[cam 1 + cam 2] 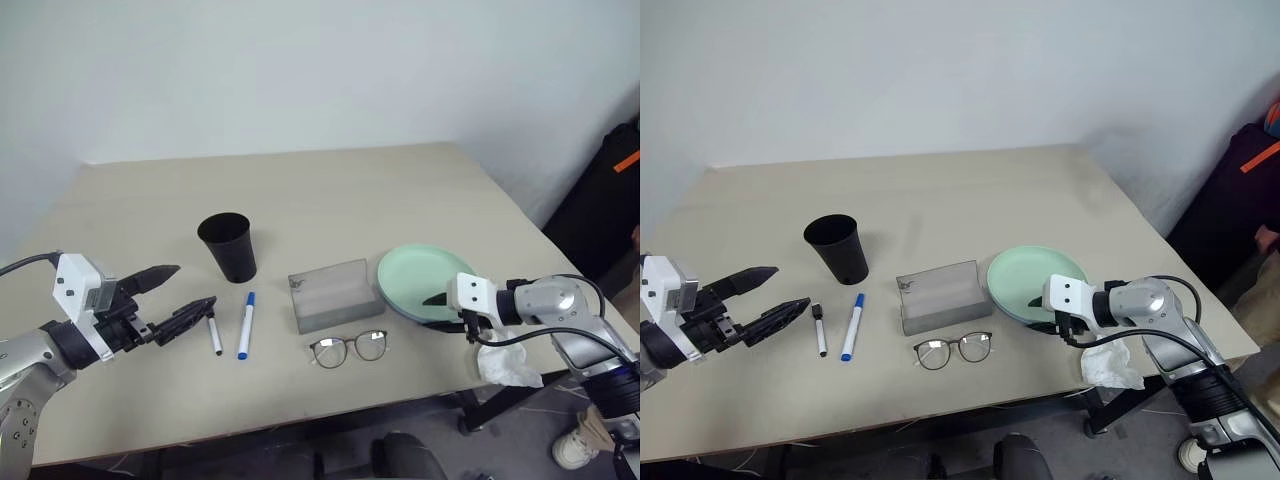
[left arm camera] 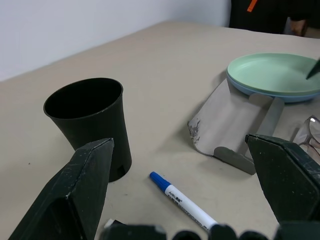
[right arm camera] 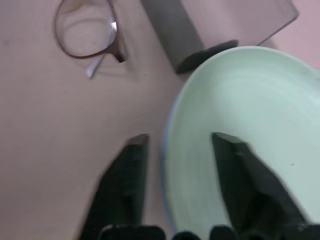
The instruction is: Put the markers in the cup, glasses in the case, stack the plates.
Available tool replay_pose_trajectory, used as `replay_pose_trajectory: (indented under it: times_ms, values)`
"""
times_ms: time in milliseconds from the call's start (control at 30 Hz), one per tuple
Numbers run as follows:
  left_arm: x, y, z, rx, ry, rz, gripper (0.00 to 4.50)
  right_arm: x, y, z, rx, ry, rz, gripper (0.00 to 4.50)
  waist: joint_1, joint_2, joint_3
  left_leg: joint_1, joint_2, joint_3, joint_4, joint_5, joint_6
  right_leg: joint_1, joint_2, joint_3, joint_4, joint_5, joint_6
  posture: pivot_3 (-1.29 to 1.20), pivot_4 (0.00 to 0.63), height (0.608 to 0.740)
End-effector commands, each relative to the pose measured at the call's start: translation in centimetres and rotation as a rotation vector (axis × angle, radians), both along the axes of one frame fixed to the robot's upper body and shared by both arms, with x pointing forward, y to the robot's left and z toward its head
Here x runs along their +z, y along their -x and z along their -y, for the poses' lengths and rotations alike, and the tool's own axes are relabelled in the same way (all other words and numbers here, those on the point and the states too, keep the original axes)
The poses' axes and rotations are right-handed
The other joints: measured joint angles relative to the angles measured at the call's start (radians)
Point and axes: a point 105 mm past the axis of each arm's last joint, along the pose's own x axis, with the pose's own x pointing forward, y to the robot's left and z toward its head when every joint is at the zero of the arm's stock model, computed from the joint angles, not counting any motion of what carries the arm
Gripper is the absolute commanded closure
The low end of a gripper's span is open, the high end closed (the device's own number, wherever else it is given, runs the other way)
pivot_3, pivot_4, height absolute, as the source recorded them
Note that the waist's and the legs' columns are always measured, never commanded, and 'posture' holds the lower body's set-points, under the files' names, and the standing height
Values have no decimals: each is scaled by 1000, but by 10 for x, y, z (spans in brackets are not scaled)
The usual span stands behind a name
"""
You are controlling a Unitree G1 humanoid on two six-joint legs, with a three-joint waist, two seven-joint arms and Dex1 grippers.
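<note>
The right gripper stands partly open, one finger over the mint green plate and one outside its rim, gripping nothing I can see. That plate lies on the blue plate, at about 3 o'clock from the grey case. The left gripper hangs wide open and empty near the desk edge, pointing at the two markers. The black cup stands at 12 o'clock of them. The glasses lie at 6 o'clock of the case.
</note>
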Motion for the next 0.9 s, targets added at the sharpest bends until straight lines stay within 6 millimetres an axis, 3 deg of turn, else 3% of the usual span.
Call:
replay_pose_trajectory:
  times_ms: [33, 133, 333, 433, 567, 733, 900]
  values:
    - [12, -1, 2, -17, -23, 47, 0, 21, -10, 0, -1, -30, 74, 1002, 0, 0, 0, 0, 0, 0, 0, 0, 0, 0, 0, 0, 0, 0, 0, 0, 0, 738]
    - [12, -1, 2, -19, -23, 48, 0, 30, -10, 1, -5, -69, 59, 18, 1, 0, 0, 0, 0, 0, 0, 0, 0, 0, 0, 0, 0, 0, 0, 0, 0, 738]
    - [11, 0, 2, -24, -20, 44, 0, 69, 21, 6, 63, -198, -198, 18, 1, 0, 0, 0, 0, -1, 0, 0, 0, 0, 0, 0, 0, 0, 0, 0, 0, 738]
    - [12, 2, 3, -34, -19, 45, 0, 73, 28, 21, 45, -160, -258, 18, 2, 0, 0, 0, 0, -1, 0, 0, 0, 0, -1, -1, 0, 0, 0, 0, 0, 738]
    - [15, 6, 3, -47, -13, 44, 0, 69, 36, 43, -1, -89, -301, 18, 1, 0, 0, 0, 0, -1, 0, 0, 0, 0, -1, -1, -1, 0, 0, 0, 0, 738]
    - [15, 7, 2, -48, -13, 44, 0, 46, 39, 88, -151, 77, -296, 18, 1, 0, 0, 0, 0, -1, 0, -1, -1, 0, -2, -1, -1, 0, 0, 0, 0, 738]
    - [14, 5, 3, -55, -13, 43, 0, 23, 44, 108, -187, 195, -296, 18, 0, 0, 0, 0, 0, 1, 0, -2, -4, 0, -1, -1, -1, 0, 0, 0, 0, 738]
